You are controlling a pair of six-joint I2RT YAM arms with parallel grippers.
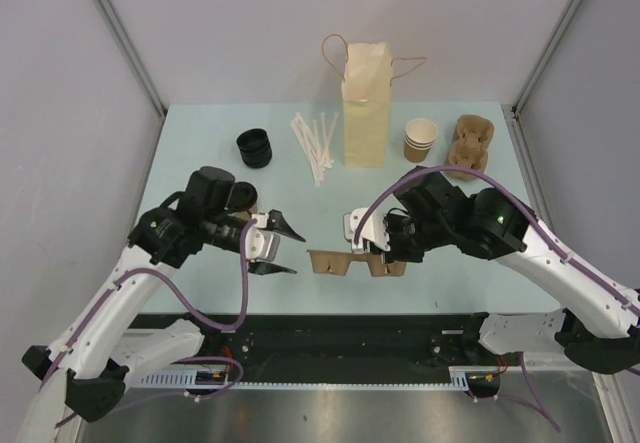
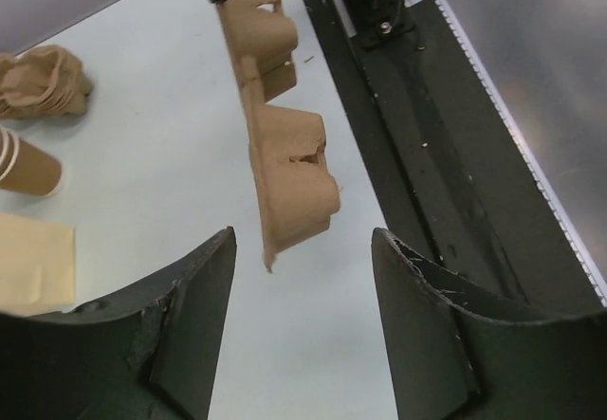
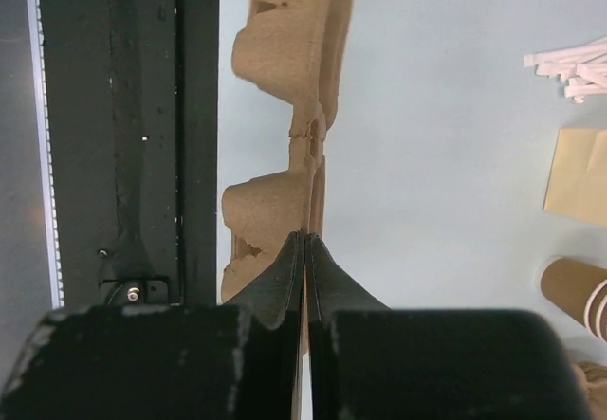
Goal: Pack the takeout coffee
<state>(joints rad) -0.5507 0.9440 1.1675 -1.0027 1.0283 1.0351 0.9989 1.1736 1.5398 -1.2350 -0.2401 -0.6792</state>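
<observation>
Takeout coffee [image 1: 241,197] stands behind our left hand [image 1: 296,252], whose fingers [image 2: 190,325] are apart. Our right hand [image 1: 383,253] is clamped on the cup tray [image 1: 330,261].

Pale mint desk [image 1: 470,283]. Cream bag [image 1: 365,113]. Plain brown tray [image 1: 335,261] and tray stack [image 1: 472,141]. Tan cups [image 1: 421,139] with white rims. Black lids [image 1: 255,147]. White straws [image 1: 315,143]. Black left claw [image 1: 296,253].

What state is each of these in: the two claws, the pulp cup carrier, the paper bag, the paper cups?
left claw: open, empty
right claw: shut on the carrier
carrier: turned on edge, gripped at one end
paper bag: standing upright
paper cups: stacked, lidless
</observation>
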